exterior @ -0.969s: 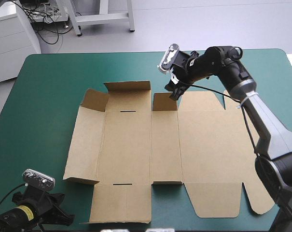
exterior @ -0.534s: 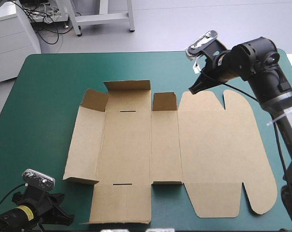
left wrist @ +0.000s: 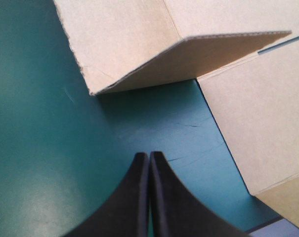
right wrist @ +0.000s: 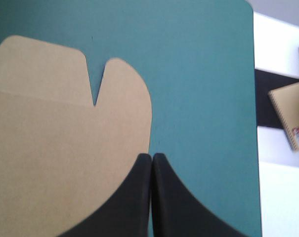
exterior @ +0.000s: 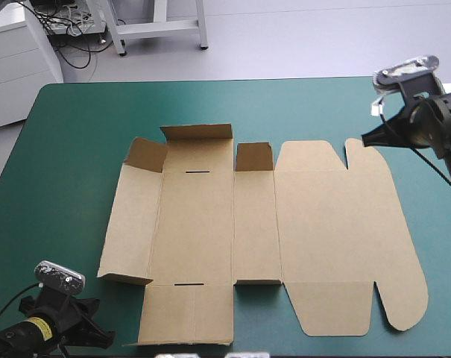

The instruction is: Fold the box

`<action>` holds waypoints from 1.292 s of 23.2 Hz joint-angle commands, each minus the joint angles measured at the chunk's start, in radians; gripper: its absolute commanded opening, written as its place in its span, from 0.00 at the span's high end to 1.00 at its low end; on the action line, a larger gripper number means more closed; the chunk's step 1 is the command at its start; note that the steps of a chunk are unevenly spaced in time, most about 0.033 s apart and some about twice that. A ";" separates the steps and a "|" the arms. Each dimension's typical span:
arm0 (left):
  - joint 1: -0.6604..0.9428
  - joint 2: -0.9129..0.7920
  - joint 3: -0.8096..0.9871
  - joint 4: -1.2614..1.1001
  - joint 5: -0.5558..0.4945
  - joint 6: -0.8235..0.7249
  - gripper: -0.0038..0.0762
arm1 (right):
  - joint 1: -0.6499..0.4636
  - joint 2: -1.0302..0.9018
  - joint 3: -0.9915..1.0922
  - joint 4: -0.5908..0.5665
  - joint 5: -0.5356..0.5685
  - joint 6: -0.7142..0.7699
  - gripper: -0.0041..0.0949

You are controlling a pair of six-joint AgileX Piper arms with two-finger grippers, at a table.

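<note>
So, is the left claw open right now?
No, the left claw is shut: its two black fingers meet in one point above the teal-green cover, short of the box.

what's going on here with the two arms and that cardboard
A brown box lies mostly flat on the teal-green table, with a few flaps on its left half tilted up. Neither robot arm holds it. The right gripper, shut, hangs by the box's far right corner. The left gripper, shut, sits off the box's near left corner.
</note>
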 commanded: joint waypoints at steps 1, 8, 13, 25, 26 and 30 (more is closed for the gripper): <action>-0.004 0.009 -0.024 -0.002 -0.043 -0.012 0.99 | -0.107 -0.099 0.119 0.109 0.003 -0.049 0.98; -0.004 0.009 -0.024 -0.002 -0.043 -0.012 0.99 | -0.178 -0.298 0.535 0.214 -0.040 -0.117 0.98; -0.004 0.009 -0.027 -0.007 -0.031 -0.012 0.99 | -0.178 -0.402 0.689 0.216 -0.073 -0.117 0.98; -0.004 0.053 -0.487 -0.066 0.209 -0.039 0.99 | -0.178 -0.447 0.716 0.205 -0.093 -0.117 0.98; -0.004 0.097 -0.547 -0.057 0.209 -0.078 0.99 | -0.178 -0.447 0.716 0.205 -0.093 -0.117 0.98; -0.004 0.212 -0.639 -0.059 0.209 -0.086 0.99 | -0.178 -0.447 0.716 0.207 -0.089 -0.117 0.98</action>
